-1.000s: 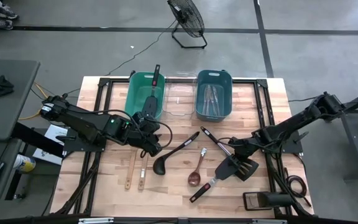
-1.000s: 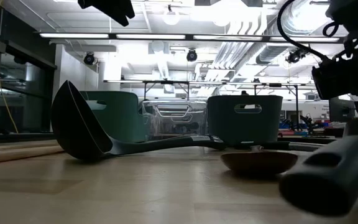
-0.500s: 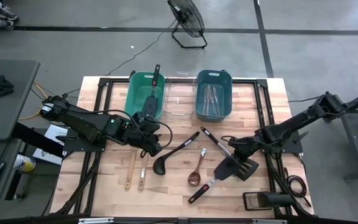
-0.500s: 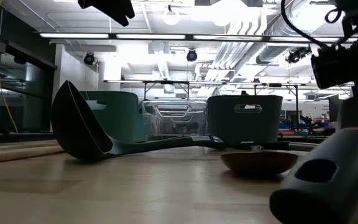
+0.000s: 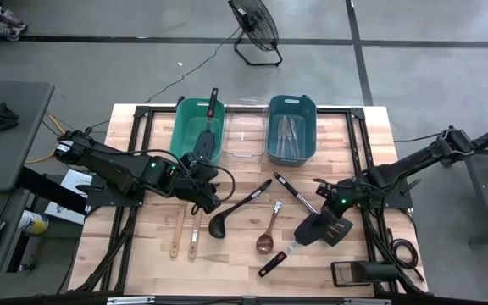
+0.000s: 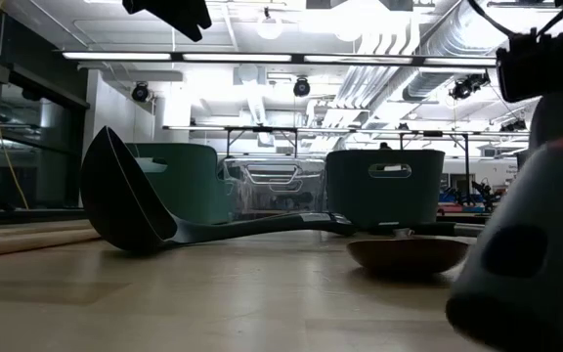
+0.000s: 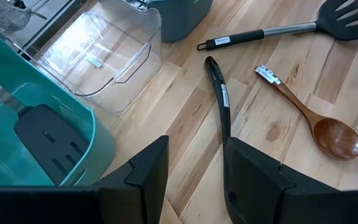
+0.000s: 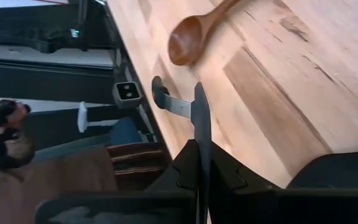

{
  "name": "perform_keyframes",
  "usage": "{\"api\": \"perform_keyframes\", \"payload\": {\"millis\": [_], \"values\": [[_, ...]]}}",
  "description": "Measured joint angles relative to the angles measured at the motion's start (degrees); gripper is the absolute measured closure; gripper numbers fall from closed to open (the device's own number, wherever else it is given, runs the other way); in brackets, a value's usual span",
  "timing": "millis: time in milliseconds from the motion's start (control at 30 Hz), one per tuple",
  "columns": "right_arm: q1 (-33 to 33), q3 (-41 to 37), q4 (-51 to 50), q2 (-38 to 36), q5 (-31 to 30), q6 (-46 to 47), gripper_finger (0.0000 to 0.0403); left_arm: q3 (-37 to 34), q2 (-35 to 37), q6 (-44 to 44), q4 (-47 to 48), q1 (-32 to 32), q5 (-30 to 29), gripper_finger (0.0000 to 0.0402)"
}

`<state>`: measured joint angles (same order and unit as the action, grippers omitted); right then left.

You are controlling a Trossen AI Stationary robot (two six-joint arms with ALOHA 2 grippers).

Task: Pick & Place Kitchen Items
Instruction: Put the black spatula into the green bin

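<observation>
Right gripper [image 5: 333, 206] is clamped on a black spatula [image 5: 322, 229] lifted edge-up above the table [image 5: 235, 263]; left gripper [image 5: 213, 202] hovers half-apart, empty, near the ladle [image 5: 235, 212].

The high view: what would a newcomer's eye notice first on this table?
Probably the right gripper, its jaws shut on a black spatula near the table's right front. Next come the three bins in a row at the far edge: a green bin, a clear bin and a blue bin. A black ladle lies in the middle, beside the left gripper.
</observation>
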<state>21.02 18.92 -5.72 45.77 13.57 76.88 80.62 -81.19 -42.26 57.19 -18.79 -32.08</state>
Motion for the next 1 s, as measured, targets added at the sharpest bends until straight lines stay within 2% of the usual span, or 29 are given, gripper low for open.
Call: {"api": "perform_keyframes", "payload": {"millis": [400, 767, 1000], "values": [[0.0, 0.0, 1.5, -5.0, -3.5, -0.2, 0.0399, 0.0, 0.0, 0.0, -0.5, 0.0, 0.1, 0.0241], [0.0, 0.0, 5.3, -9.2, -15.0, -2.1, 0.0399, 0.0, 0.0, 0.2, -2.7, 0.0, 0.1, 0.0241], [0.0, 0.0, 5.7, -10.8, -23.6, -2.2, 0.0399, 0.0, 0.0, 7.0, -6.1, 0.0, 0.1, 0.0241]]}}
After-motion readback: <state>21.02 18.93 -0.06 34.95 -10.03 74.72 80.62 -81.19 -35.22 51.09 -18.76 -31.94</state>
